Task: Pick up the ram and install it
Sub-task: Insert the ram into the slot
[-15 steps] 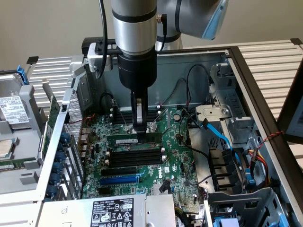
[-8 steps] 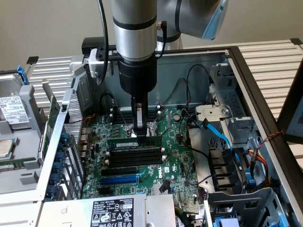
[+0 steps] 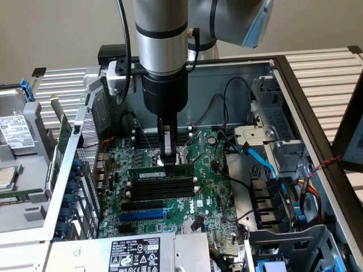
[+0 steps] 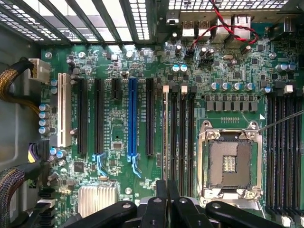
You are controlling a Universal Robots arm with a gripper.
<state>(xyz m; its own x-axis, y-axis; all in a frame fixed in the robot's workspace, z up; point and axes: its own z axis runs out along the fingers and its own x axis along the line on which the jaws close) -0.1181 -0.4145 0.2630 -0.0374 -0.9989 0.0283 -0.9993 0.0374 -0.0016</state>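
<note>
- My gripper (image 3: 168, 157) hangs straight down into the open computer case (image 3: 295, 90). My fingers (image 4: 161, 202) are drawn close together, pinching the upper edge of the ram (image 3: 161, 172) about midway along its length.
- The ram stands upright on its long edge (green board, white label facing the exterior camera), parallel with the black slots (image 3: 164, 190). In the exterior view it sits at the 12 o'clock edge of that bank; I cannot tell whether it is pushed fully home.
- In the wrist view the ram shows edge-on, a thin pale line running away from my fingertips alongside the slots.
- At 6 o'clock from the black slots, in the exterior view, lies the blue expansion slot (image 3: 142, 216), parallel to them.
- The CPU socket (image 4: 230, 164) sits just beside the black slots, on the side away from the blue one, with its metal frame around bare contacts.
- All of these sit on the green motherboard (image 3: 210, 187).
- Farther out, at 3 o'clock from the ram, a blue cable (image 3: 264, 161) curves across the drive bays.
- At 6 o'clock, a labelled grey box (image 3: 133, 254) lies at the case's near edge.
- At 9 o'clock, outside the case, a hard drive (image 3: 11, 127) lies flat.
</note>
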